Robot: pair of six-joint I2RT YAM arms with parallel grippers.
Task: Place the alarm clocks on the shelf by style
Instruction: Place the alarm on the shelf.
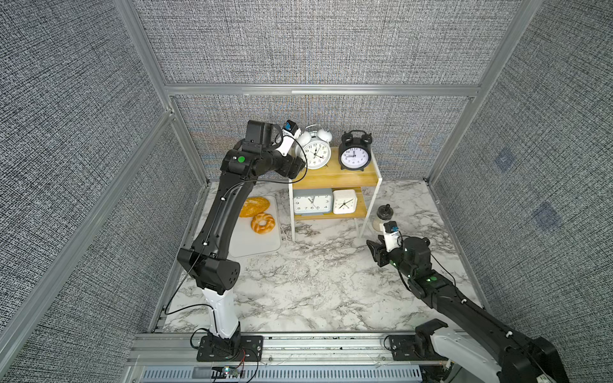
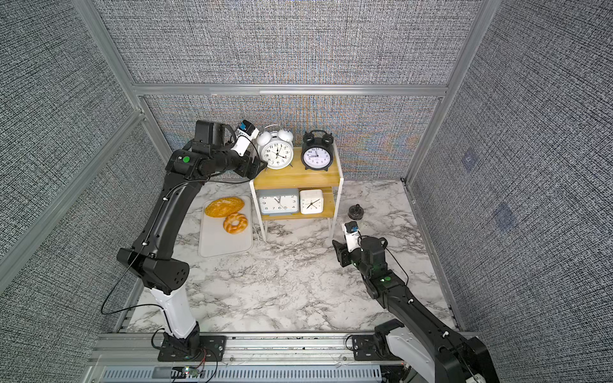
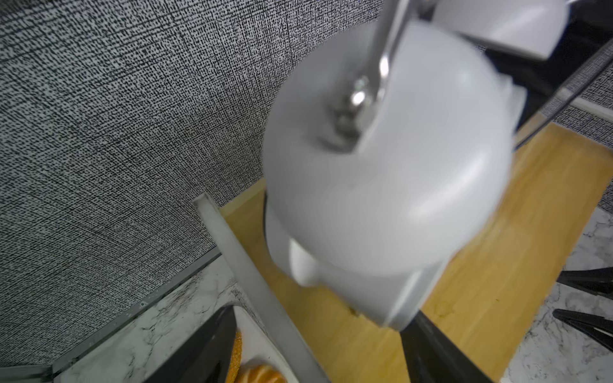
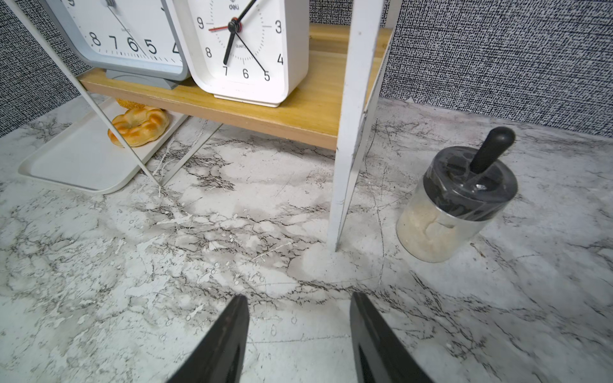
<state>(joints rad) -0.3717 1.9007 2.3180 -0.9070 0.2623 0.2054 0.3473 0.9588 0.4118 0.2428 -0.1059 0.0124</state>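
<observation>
Left pincer [image 1: 300, 165] open, fingers [image 3: 205, 345] either side of white twin-bell clock [image 1: 315, 152] atop shelf [image 1: 335, 179].

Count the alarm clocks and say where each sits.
4. White twin-bell clock, black twin-bell clock: top shelf board. Grey rectangular clock, white square clock: lower board. None seems hidden.

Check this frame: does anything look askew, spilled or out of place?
Nothing stands out: white twin-bell clock and black twin-bell clock stand upright atop the shelf, grey clock and white square clock below.
</observation>
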